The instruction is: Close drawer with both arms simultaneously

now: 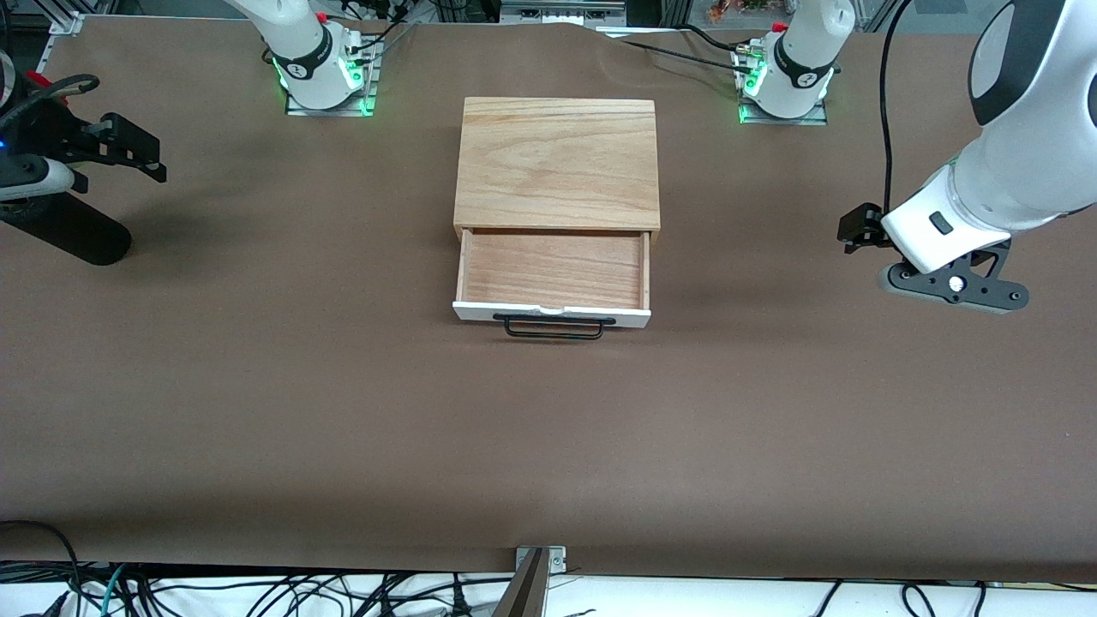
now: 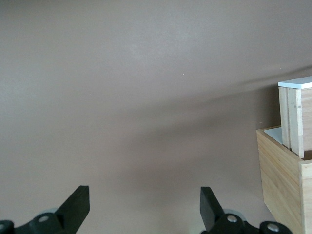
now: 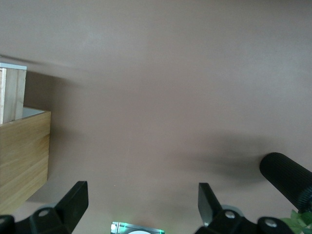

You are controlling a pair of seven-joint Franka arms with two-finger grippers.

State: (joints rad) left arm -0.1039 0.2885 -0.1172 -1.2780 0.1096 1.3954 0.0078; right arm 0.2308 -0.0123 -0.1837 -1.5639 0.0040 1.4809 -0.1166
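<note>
On the brown worktop (image 1: 257, 386), mid-way between both arms, the drawer (image 1: 553, 274) stands pulled out of its casing (image 1: 557, 163), handle (image 1: 553, 328) crosswise; left tool (image 2: 145, 209) and right tool (image 3: 141, 209), both spread, hover well apart at opposite ends, about equally distant

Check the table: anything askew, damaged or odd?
Nothing stands out. The drawer sits pulled out square from its casing, empty. Left gripper and right gripper hang open over bare table at their own ends.
</note>
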